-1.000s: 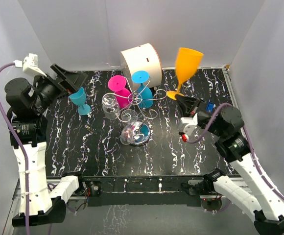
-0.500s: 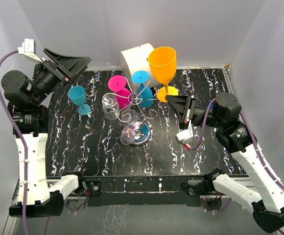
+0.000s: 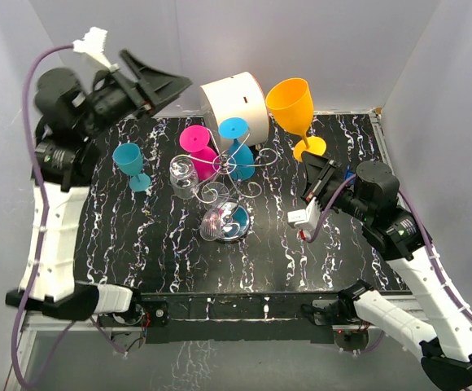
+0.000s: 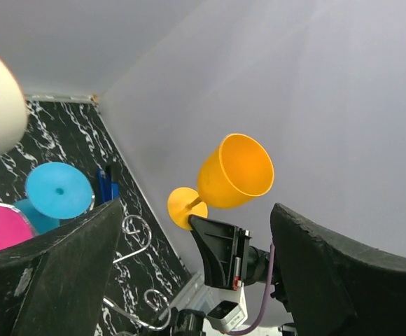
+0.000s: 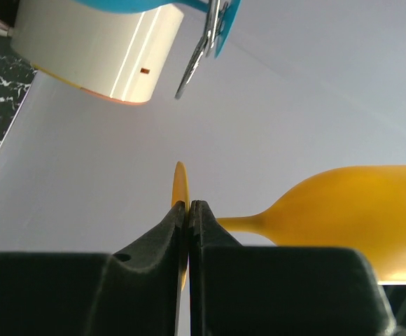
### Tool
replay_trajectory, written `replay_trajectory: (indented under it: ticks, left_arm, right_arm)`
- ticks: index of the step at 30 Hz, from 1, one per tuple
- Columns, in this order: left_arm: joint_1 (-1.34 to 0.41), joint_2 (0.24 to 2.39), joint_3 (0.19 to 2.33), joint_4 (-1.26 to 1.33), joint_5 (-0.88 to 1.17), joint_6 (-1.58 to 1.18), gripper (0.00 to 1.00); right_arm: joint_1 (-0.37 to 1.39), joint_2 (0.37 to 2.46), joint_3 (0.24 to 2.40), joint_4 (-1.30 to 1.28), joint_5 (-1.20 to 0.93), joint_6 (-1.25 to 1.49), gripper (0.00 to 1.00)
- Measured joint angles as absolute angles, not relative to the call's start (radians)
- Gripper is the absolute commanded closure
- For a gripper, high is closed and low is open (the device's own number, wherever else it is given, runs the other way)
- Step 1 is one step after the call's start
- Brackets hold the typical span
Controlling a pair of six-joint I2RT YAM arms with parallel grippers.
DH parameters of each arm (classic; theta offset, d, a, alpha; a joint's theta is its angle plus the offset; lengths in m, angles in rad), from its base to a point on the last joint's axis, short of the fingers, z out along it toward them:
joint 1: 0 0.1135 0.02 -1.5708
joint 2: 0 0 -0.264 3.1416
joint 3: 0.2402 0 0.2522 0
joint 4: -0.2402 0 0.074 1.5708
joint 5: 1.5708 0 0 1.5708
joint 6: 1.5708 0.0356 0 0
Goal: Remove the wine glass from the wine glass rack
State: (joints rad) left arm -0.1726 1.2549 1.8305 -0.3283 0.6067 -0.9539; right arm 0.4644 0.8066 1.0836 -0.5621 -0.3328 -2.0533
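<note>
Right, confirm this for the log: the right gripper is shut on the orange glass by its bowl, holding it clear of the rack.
One thing is wrong: the grip is not on the bowl. The right gripper is shut on the orange glass by its flat foot, pinched edge-on between the fingertips, as the right wrist view shows. The rest stands: the glass is held clear of the wine glass rack.

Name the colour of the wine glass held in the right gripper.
Orange: the wine glass shows best in the left wrist view.
</note>
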Motion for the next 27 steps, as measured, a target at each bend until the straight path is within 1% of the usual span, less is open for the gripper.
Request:
replay_trajectory:
  ticks: [4,6,12,16,19,24,27]
  left_arm:
    - [-0.356,1.441,2.052,-0.458,0.501,-0.847,0.19]
    - [-0.429,1.519,2.127,-0.509,0.449,-0.805,0.2]
    - [-0.601,1.682,2.279,-0.635,0.3,-0.709,0.24]
    - [-0.699,1.735,2.328,-0.67,0.221,-0.663,0.3]
    - [-0.737,1.753,2.355,-0.687,0.192,-0.645,0.37]
    - [-0.751,1.775,2.395,-0.698,0.153,-0.627,0.46]
    - [-0.751,1.779,2.395,-0.702,0.139,-0.626,0.47]
  right_arm:
    - [0.465,0.804,1.066,-0.579,-0.285,-2.066,1.0]
    - [0.465,0.809,1.06,-0.588,-0.27,-2.068,1.0]
    - [0.466,0.812,1.054,-0.619,-0.247,-2.069,1.0]
    - [0.471,0.812,1.054,-0.631,-0.24,-2.07,1.0]
    - [0.471,0.812,1.054,-0.632,-0.236,-2.07,1.0]
    - [0.478,0.81,1.054,-0.632,-0.234,-2.07,1.0]
    - [0.482,0.804,1.053,-0.628,-0.233,-2.07,1.0]
